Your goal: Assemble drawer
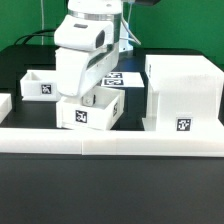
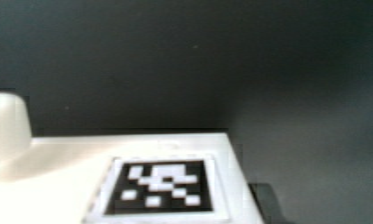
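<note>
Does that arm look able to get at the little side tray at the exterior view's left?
Probably yes: the side tray lies open with nothing over it, and the gripper is closed on a wall of the neighbouring tray close beside it.

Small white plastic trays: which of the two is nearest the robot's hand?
The front white plastic tray, just behind the long white rail: the hand is closed on its wall. The other tray sits apart, toward the exterior view's left.
</note>
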Available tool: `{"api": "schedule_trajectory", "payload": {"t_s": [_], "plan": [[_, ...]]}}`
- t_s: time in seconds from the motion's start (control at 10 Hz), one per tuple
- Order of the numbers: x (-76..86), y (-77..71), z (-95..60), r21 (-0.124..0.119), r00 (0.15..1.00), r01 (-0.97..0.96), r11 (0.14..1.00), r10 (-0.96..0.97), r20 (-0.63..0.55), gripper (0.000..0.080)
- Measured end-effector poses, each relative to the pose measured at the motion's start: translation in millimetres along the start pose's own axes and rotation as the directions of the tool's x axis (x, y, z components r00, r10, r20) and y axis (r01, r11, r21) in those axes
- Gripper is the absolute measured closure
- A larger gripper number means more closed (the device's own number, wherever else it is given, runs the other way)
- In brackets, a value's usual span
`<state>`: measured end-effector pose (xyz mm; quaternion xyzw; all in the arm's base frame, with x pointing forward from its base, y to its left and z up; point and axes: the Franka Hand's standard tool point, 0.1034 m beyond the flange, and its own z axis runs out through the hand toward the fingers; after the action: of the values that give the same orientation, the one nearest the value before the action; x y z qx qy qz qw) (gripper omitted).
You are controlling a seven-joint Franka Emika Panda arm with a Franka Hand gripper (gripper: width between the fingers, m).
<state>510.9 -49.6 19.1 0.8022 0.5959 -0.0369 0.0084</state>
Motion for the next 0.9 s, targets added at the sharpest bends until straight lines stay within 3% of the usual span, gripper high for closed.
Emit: {"api": "schedule_trajectory", "payload": {"t_s": [0.3, 0.6, 0.9], "plan": [[1.1, -0.9, 1.9, 0.003, 0.999, 0.038, 0.999, -0.038, 0.001, 0.0757], [24.9, -0.5, 7.1, 0.001, 0.994, 0.106, 0.994, -0.106, -0.005, 0.0757], [21.4, -0.3, 7.8, 0.002, 0.994, 0.107, 0.994, -0.107, -0.001, 0.0757]]}}
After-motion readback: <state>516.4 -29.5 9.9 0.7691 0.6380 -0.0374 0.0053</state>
